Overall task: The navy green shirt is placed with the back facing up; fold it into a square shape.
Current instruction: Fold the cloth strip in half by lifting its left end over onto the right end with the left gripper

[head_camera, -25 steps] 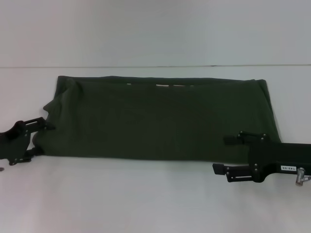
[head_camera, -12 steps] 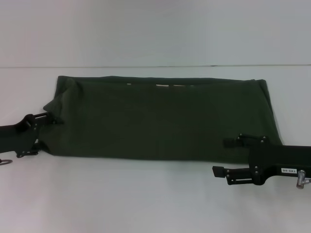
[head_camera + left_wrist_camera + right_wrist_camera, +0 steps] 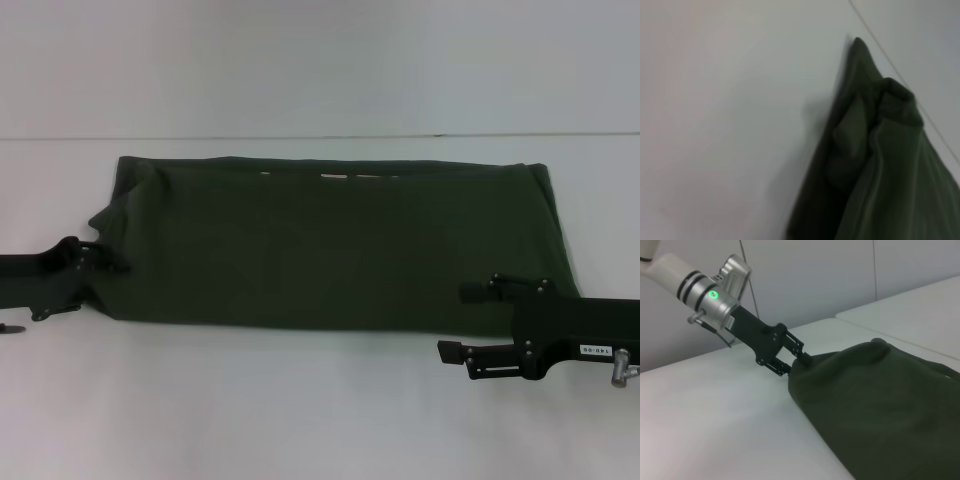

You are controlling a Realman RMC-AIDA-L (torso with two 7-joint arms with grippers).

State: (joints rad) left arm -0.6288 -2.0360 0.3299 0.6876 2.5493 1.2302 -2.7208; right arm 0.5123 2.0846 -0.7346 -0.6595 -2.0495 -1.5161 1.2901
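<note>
Black metal marks the nearest things in my head view: my right jaws (image 3: pixel 468 320) sit low at the right, both fingers pointing inward toward the left, well apart from each other and holding nothing. The nearer finger (image 3: pixel 452 350) lies over bare white surface (image 3: pixel 300 410), just off the cloth's near hem; the farther one lies over the edge of the cloth near its near right corner.

At the opposite end, my left jaws (image 3: pixel 105 265) reach in from the left edge and meet the navy green shirt (image 3: pixel 330 245) at its near left corner. From the right wrist view these left jaws (image 3: pixel 799 360) are buried in a raised bunch of fabric, one finger above it and one below, still wide open and just starting to close on the cloth, though the tips themselves are hidden in the folds.

Beyond both jaws, the navy green shirt stretches as a wide, flat band across the middle of the surface, its long sides running left to right. Its left end is rumpled and puckered where my left jaws meet it; my left wrist view shows that corner (image 3: pixel 875 150) as a peaked, layered fold. A few pale marks show along the far hem. Past that, a thin dark line crosses the white surface.
</note>
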